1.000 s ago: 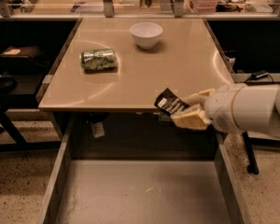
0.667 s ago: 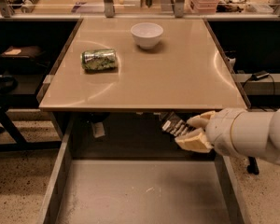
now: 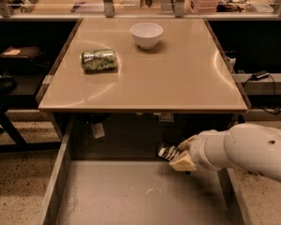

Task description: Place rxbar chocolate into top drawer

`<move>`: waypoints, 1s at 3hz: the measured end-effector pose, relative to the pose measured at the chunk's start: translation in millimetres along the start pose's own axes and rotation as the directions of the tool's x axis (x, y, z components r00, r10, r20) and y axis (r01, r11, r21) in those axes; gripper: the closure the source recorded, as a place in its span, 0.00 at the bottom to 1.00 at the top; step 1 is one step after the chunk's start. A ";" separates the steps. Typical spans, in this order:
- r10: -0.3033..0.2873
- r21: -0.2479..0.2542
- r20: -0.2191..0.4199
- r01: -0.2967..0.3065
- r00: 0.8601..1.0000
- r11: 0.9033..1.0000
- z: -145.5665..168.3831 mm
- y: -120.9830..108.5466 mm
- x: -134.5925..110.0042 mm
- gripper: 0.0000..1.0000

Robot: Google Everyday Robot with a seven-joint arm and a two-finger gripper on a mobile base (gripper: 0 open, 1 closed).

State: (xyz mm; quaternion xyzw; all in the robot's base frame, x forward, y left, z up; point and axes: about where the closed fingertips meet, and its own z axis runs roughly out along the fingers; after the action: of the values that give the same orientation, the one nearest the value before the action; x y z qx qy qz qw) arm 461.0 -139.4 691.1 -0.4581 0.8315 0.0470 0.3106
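Hanging over the pulled-out top drawer (image 3: 55,182), the gripper (image 3: 176,157) pinches the rxbar chocolate (image 3: 167,151)
The tan table (image 3: 178,78) bears a green can (image 3: 99,60) lying on its side at left and a white bowl (image 3: 146,34) further back; the white arm (image 3: 248,149) enters from the right, the gripper closed tight on the black bar's end, below the table's front edge, above the drawer's rear right part

- The claw (image 3: 177,156) hangs low on the right, just under the front edge of a tan table (image 3: 178,78), whose top lies above and behind it.
- A green can (image 3: 99,59) lies on its side on the table, up and left of the claw.
- A white bowl (image 3: 146,34) stands farther back from the claw, apart from the can.
- What may be a paper tag (image 3: 98,130) hangs left of the claw.
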 end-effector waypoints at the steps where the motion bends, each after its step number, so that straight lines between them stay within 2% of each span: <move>1: -0.026 -0.050 -0.008 0.026 1.000 0.998 29.6 16.1 1.0 1.00; 2: -0.037 -0.099 0.054 0.042 0.998 0.994 47.4 27.5 -8.9 1.00; 3: -0.019 -0.110 0.129 0.034 0.991 0.993 61.2 25.6 -9.4 1.00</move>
State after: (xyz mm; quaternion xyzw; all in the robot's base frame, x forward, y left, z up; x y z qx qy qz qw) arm 473.4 -95.6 641.9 -0.4818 0.7999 0.1186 0.3376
